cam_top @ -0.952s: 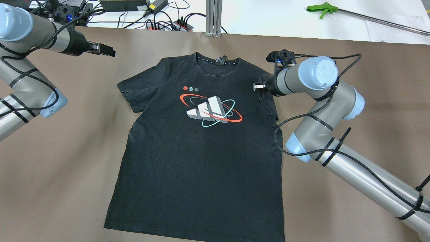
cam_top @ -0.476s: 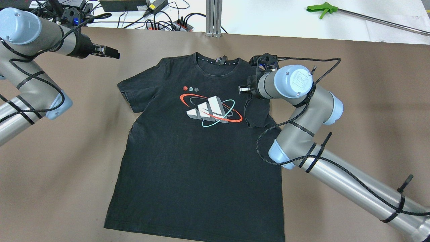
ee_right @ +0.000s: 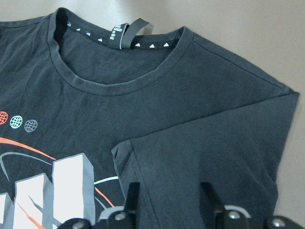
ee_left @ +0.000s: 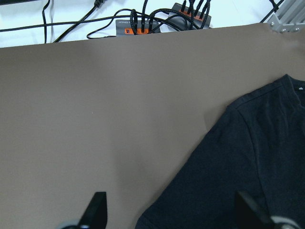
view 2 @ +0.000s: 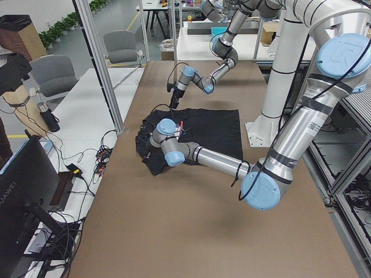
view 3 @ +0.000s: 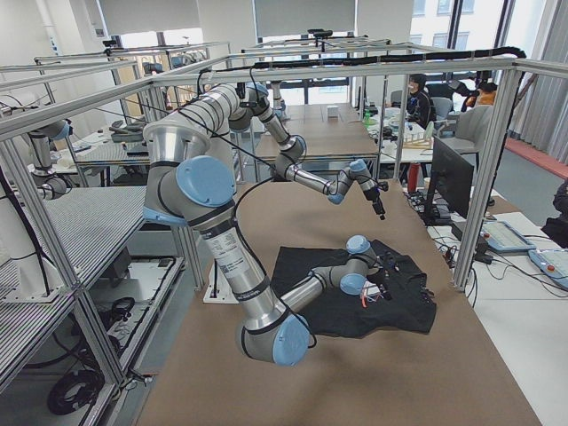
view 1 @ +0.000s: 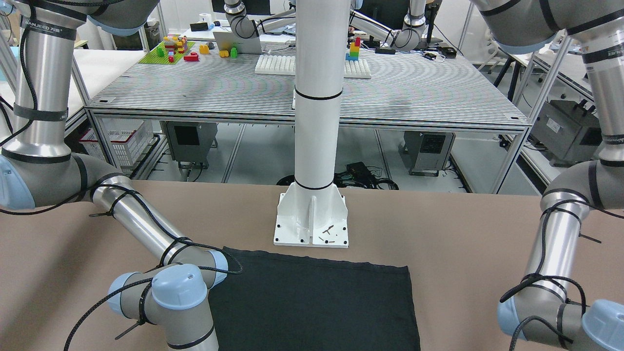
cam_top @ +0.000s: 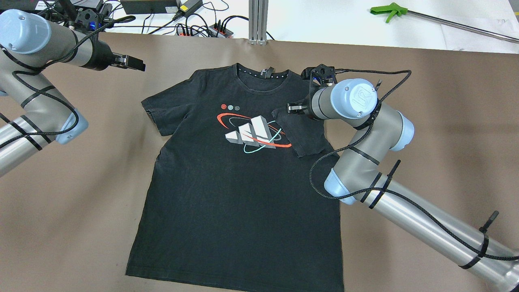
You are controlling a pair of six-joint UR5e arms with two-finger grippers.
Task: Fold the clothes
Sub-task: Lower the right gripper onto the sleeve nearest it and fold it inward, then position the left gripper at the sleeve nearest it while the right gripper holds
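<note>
The clothes are one black T-shirt (cam_top: 227, 194) with a red, white and teal print, lying flat, print up, collar at the far side. It also shows in the front-facing view (view 1: 317, 302). Its right sleeve (cam_top: 304, 134) is folded inward and lies flat over the chest, partly covering the print. My right gripper (cam_top: 292, 108) hovers over that sleeve's edge, open and empty; its wrist view shows both fingers (ee_right: 131, 195) apart above the sleeve (ee_right: 205, 148). My left gripper (cam_top: 136, 65) is open and empty over bare table beyond the left shoulder (ee_left: 257, 162).
A brown cover (cam_top: 425, 121) spreads over the table. A white pillar's base plate (view 1: 312, 219) stands just behind the shirt's hem. Beyond the far edge lie a power strip with cables (cam_top: 202, 29), an aluminium post (cam_top: 258, 20) and a green-handled tool (cam_top: 391, 11).
My right gripper carried the right sleeve left over the chest and let it go; the sleeve now lies flat. The left gripper moved slightly right early on, then held still.
</note>
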